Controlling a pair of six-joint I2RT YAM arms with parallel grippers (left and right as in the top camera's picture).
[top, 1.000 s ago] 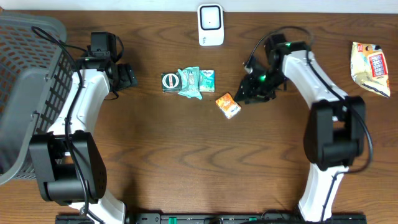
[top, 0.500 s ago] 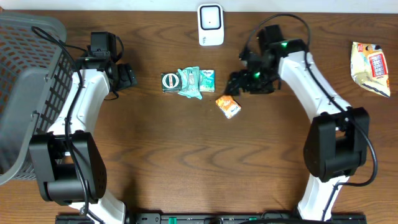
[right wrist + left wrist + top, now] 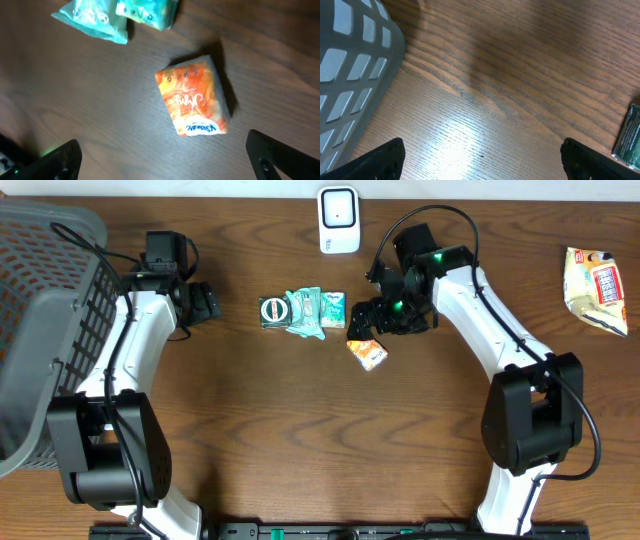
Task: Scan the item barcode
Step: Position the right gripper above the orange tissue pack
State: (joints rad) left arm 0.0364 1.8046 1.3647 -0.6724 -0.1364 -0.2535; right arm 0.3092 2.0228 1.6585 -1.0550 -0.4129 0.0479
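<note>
A white barcode scanner (image 3: 339, 220) stands at the table's far edge. An orange tissue packet (image 3: 367, 351) lies flat on the wood in front of it. In the right wrist view this orange packet (image 3: 195, 102) lies just beyond the fingertips of my right gripper (image 3: 165, 165). In the overhead view the right gripper (image 3: 364, 322) hovers just above the packet, open and holding nothing. Teal packets (image 3: 312, 310) and a dark green box (image 3: 272, 312) lie to its left. My left gripper (image 3: 206, 302) stands open over bare wood, left of the green box (image 3: 630, 140).
A grey mesh basket (image 3: 50, 310) fills the left side, and its wall (image 3: 350, 75) is close to the left gripper. A cream snack bag (image 3: 595, 288) lies at the far right. The teal packets (image 3: 92, 17) sit beyond the orange one.
My right gripper has swung left toward the packets, and its jaws have gone from partly closed to wide open. The orange packet and the left arm have stayed put.
</note>
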